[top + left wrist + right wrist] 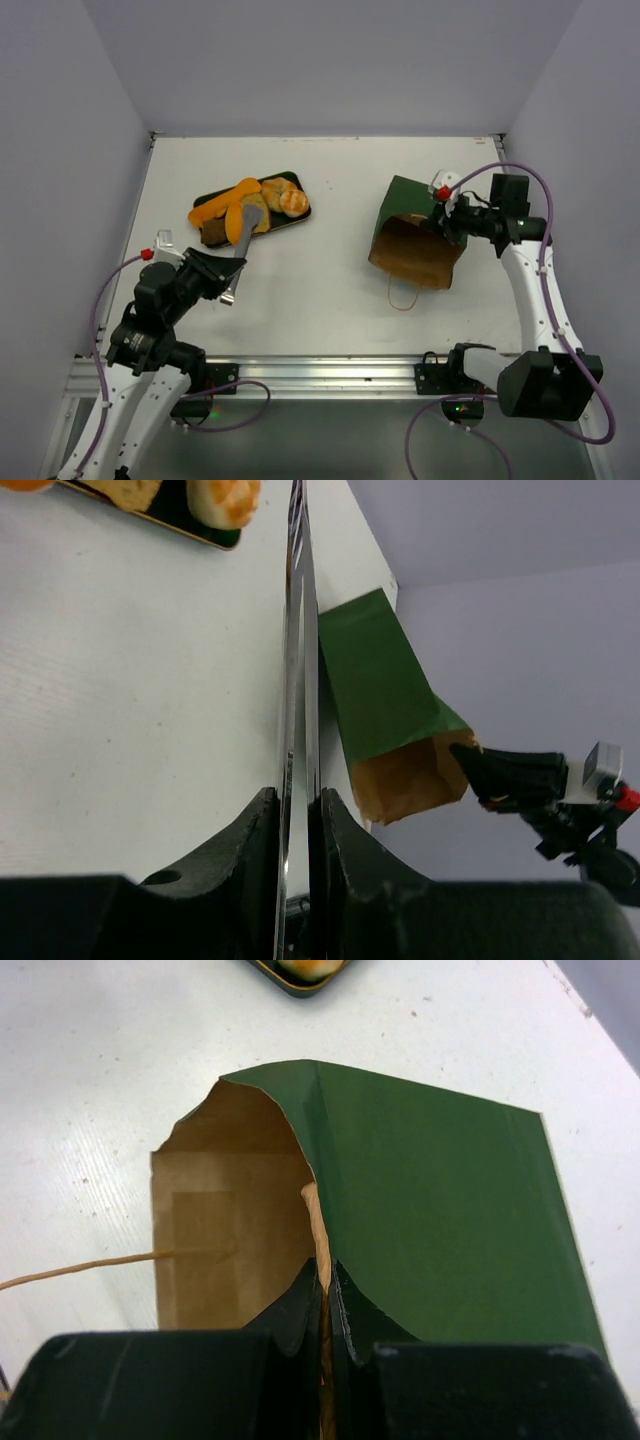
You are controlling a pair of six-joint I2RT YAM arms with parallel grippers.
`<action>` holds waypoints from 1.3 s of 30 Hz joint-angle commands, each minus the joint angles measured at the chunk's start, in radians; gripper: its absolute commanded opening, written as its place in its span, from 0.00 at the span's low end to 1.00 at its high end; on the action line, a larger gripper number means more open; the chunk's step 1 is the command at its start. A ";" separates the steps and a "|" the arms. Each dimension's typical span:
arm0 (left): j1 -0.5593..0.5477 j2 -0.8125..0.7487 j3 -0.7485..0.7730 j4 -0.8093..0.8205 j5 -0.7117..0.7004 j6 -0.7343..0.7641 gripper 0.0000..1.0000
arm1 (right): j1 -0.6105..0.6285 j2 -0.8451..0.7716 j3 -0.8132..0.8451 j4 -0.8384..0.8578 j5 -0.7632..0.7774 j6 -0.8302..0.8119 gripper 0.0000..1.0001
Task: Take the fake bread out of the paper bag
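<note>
Right jaws are pinching the paper bag [440,1210] wall at its mouth. Left jaws are clamping a thin metal tool [298,680]; bread [245,192] is sitting on the tray [285,176] ahead of them.

A: Bread, quick?
B: The fake bread [250,205] is sitting piled on the dark green tray [290,176], far-left on the worktop [330,300], well apart from the bag. The orange loaf [222,206] is lying across the left end. The golden rolls [285,198] are bunching at the right end. The dark brown chunk [212,234] is sitting at the near-left corner.
A: Bag?
B: The paper bag [408,198] is hanging tilted above the worktop at the right, green outside facing up. Its mouth is gaping toward the near edge, showing brown kraft inside. The twine handle [403,297] is hanging above the worktop. The right tool [325,1285] is pinching the upper wall's rim, jaws closed on the paper.
</note>
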 commanded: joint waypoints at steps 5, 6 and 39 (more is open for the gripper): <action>0.004 0.091 -0.059 0.299 0.296 0.316 0.08 | -0.022 0.045 0.209 -0.205 -0.089 -0.138 0.00; 0.004 0.103 -0.057 0.306 0.310 0.347 0.08 | -0.024 0.053 0.223 -0.204 -0.072 -0.100 0.00; -0.719 1.260 0.159 0.775 -0.572 0.941 0.43 | -0.028 0.359 0.584 0.232 0.505 1.249 0.00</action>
